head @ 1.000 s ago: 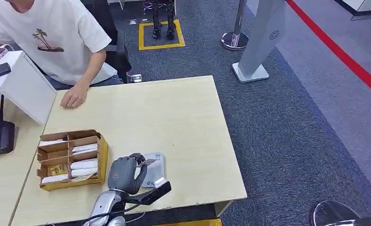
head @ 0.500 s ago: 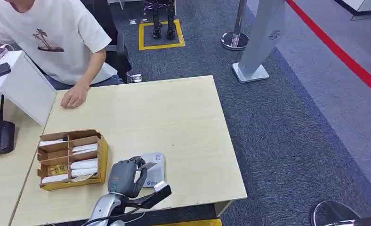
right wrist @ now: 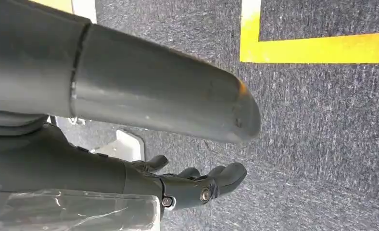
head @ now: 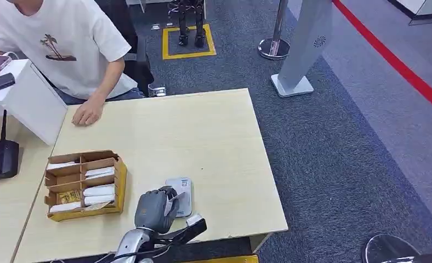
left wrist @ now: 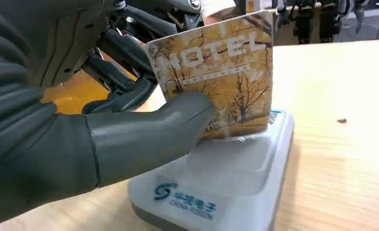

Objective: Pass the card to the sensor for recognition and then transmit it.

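The yellow autumn-tree plastic card [left wrist: 216,77] reads "HOTEL" across its face. The pale grey flat plastic sensor pad [left wrist: 226,178] carries a blue logo with "CHINA-VISION" at its 6 o'clock edge.

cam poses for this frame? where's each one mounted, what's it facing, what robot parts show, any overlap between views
Head view: high on the body, looking forward and down at the table; the left hand comes in from below, over the sensor.
Left wrist view: close behind the left hand, facing the card it holds on edge on the sensor.
Right wrist view: on the hanging arm, facing carpet; the right hand holds nothing.
Shared: head and left wrist both show the left hand and sensor.
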Motion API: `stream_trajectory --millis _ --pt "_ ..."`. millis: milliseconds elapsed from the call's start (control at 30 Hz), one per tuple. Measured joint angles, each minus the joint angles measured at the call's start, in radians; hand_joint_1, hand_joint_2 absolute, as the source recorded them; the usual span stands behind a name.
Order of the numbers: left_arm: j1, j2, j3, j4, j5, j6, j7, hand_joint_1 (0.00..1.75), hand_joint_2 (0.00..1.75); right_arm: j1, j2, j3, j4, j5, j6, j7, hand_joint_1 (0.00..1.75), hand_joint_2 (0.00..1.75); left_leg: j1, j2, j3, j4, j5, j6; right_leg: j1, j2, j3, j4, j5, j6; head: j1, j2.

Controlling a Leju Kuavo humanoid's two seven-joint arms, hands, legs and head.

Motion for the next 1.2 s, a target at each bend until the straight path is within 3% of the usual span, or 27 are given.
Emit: stream_trajectory --millis 167,500,833,1000,1200 --pt "-0.016 -0.026 0.015 0.064 0.014 0.045 -0.011 1.75 1.75 -0.002 0.0 0.003 0.0 0.0 -0.002 0.006 0.0 0.0 0.0 0.0 0.003 0.0 0.0 0.0 0.0 0.0 0.003 0.0 0.0 0.0 0.0 0.0" --pt "-0.013 -0.024 0.071 0.008 0.034 0.044 -0.008 1.75 1.75 0.004 0.0 0.008 0.0 -0.002 0.0 0.007 0.0 0.0 0.0 0.0 0.004 0.0 0.0 0.0 0.0 0.0 0.004 0.0 0.0 0.0 0.0 0.0" --pt "0.009 0.032 0.153 -0.151 0.039 0.038 0.003 1.75 1.75 0.015 0.0 0.012 0.0 -0.005 0.002 -0.003 0.0 0.0 0.0 0.0 0.002 0.0 0.0 0.0 0.0 0.0 0.001 0.0 0.0 0.0 0.0 0.0" --pt "0.009 0.072 0.235 -0.254 0.077 0.085 0.003 1.75 1.75 0.022 -0.001 0.016 0.0 -0.012 0.0 -0.007 0.0 0.0 0.0 0.0 0.001 0.0 0.0 0.0 0.0 0.001 0.0 0.0 -0.001 0.0 0.0 0.0" --pt "0.01 0.121 0.326 -0.321 0.087 0.086 0.002 1.75 1.75 0.028 -0.002 0.018 0.0 -0.003 0.002 -0.01 0.0 0.0 0.0 0.001 0.001 0.0 0.0 0.0 0.0 0.001 -0.001 0.0 -0.001 0.0 0.0 0.0"
